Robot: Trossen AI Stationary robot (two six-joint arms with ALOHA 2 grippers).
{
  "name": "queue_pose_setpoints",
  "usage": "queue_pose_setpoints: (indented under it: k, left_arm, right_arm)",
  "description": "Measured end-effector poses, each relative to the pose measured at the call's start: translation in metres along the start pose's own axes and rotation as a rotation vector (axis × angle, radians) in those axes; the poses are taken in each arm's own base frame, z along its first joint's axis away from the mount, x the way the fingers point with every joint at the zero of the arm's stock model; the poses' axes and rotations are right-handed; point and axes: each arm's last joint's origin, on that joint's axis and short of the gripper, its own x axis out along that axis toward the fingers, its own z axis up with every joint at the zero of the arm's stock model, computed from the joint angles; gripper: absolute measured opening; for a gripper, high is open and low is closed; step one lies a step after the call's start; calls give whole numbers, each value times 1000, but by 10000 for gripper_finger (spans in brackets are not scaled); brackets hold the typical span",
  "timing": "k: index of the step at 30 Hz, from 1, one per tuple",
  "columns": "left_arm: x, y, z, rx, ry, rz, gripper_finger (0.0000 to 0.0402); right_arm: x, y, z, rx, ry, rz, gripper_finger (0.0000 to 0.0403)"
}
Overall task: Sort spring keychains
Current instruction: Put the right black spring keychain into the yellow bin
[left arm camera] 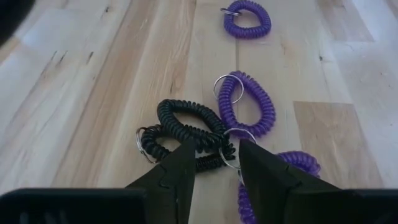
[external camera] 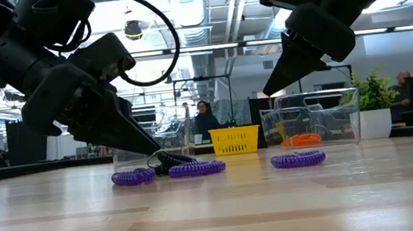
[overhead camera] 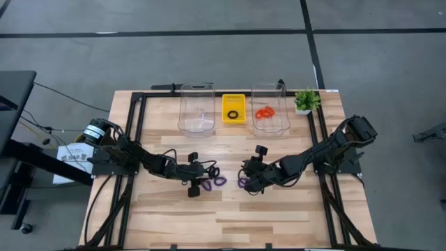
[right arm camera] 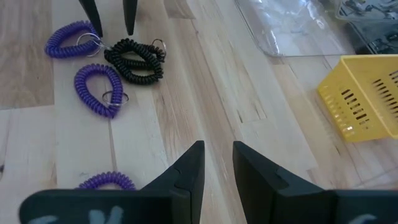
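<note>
We see the left claw point(left arm camera: 214, 163) low over the wooden surface point(overhead camera: 279, 216), fingers spread and empty, tips astride the black spring keychains point(left arm camera: 183, 129), with a purple keychain point(left arm camera: 245, 102) just beside them, another point(left arm camera: 292, 165) under the claw and a third point(left arm camera: 247, 17) farther off. The right claw point(right arm camera: 217, 158) hovers above bare wood, fingers parted, holding nothing. Orange-red keychains point(overhead camera: 264, 112) lie in a clear bin point(overhead camera: 270, 127); one black keychain point(overhead camera: 233, 114) sits in the yellow tray point(overhead camera: 233, 99).
</note>
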Motion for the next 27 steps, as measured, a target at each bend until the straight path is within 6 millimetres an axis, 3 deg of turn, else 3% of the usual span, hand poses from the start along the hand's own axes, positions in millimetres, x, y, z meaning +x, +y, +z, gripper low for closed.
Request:
queue_pose_setpoints:
  k: [27]
  left_arm:
    - [-1, -4, -1, 86, 13, -68, 122]
  right_arm:
    - [0, 0, 0, -1, 0, 0, 75]
